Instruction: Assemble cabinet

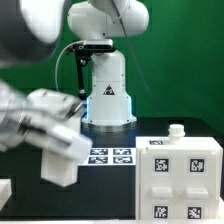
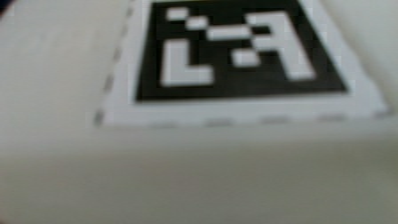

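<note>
The cabinet body (image 1: 186,178), a white box with several black-and-white tags and a small white knob (image 1: 177,130) on top, stands at the exterior view's right. My gripper (image 1: 52,138) is blurred at the exterior view's left, right at a white cabinet part (image 1: 62,162) that hangs tilted above the dark table. In the wrist view this white part (image 2: 196,170) fills the picture, very close, with one tag (image 2: 231,55) on it. My fingers grip the part.
The marker board (image 1: 110,156) lies flat on the table in front of the robot base (image 1: 108,100). Another white piece (image 1: 5,190) shows at the lower edge of the exterior view's left. A green wall stands behind.
</note>
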